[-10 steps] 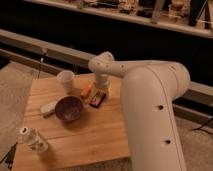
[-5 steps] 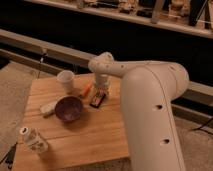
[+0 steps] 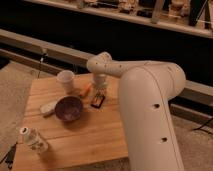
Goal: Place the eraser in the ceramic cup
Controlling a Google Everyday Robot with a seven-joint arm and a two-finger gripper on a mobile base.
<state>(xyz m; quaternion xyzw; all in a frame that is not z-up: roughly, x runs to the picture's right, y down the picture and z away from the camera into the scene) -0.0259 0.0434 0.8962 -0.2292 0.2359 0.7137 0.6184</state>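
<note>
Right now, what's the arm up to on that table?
The robot's arm is reaching down over the wooden table, and its gripper is right at the eraser, which lies just right of the purple bowl. Whether it has hold of the eraser can't be told. The ceramic cup stands upright to the back left, and an orange stick lies between the two. The eraser isn't in the cup yet.

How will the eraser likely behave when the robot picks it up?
The eraser looks small and flat, so probably light, stiff and unlikely to roll. Lying flat on the wooden table, its thin edges may slip. The end effector hangs right over it.
</note>
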